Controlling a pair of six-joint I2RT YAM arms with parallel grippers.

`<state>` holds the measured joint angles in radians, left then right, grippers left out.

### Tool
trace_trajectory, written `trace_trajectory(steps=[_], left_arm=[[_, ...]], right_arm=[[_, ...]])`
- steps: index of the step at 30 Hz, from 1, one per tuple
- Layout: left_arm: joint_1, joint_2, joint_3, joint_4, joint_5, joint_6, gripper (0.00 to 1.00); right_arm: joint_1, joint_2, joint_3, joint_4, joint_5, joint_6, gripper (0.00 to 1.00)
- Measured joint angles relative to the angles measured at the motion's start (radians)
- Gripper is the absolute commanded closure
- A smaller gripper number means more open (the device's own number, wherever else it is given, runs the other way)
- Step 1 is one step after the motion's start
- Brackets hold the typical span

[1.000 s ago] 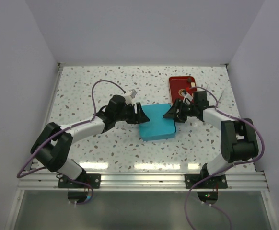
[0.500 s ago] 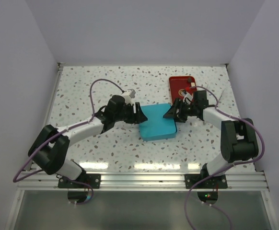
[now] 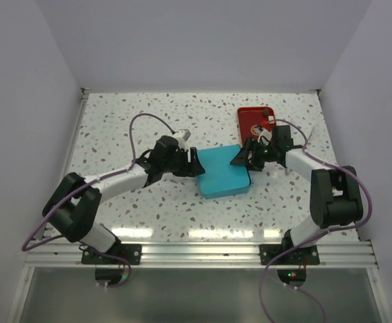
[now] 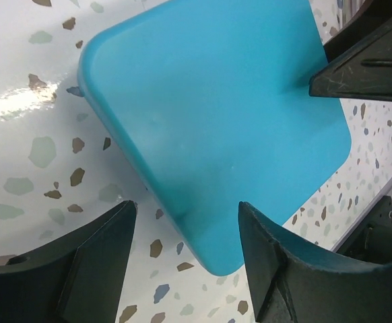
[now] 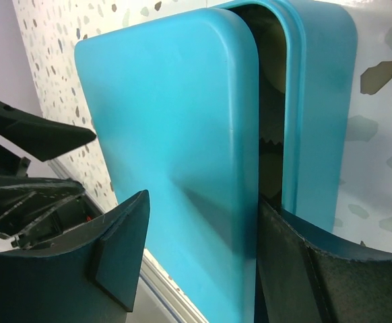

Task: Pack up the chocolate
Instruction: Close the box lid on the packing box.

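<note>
On the speckled white tabletop a rounded teal plastic box has its lid ajar, left pincer spread around its corner, likely steadying, right pincer spread astride the lid edge, likely to shift it; chocolate not visible, maybe inside

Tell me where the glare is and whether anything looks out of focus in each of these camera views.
Top external view: sharp throughout, with bright streaks reflecting off the table near the arm bases. Left wrist view: a white glare patch on the table at left, the teal box evenly lit. Right wrist view: no glare; the gap under the lid is deeply shadowed. Nothing looks clearly out of focus.
</note>
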<state>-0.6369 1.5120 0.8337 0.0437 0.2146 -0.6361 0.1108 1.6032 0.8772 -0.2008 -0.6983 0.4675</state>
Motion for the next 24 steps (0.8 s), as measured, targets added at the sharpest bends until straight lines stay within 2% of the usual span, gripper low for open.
trace_trajectory(steps=[14,24], left_arm=[[-0.037,0.07,0.0,0.06,0.058,-0.043,0.3],[-0.049,0.08,0.0,0.066,0.062,-0.053,0.3]], right_arm=[[-0.005,0.0,0.021,-0.024,0.027,-0.006,0.33],[-0.006,-0.004,0.033,-0.042,0.047,-0.026,0.28]])
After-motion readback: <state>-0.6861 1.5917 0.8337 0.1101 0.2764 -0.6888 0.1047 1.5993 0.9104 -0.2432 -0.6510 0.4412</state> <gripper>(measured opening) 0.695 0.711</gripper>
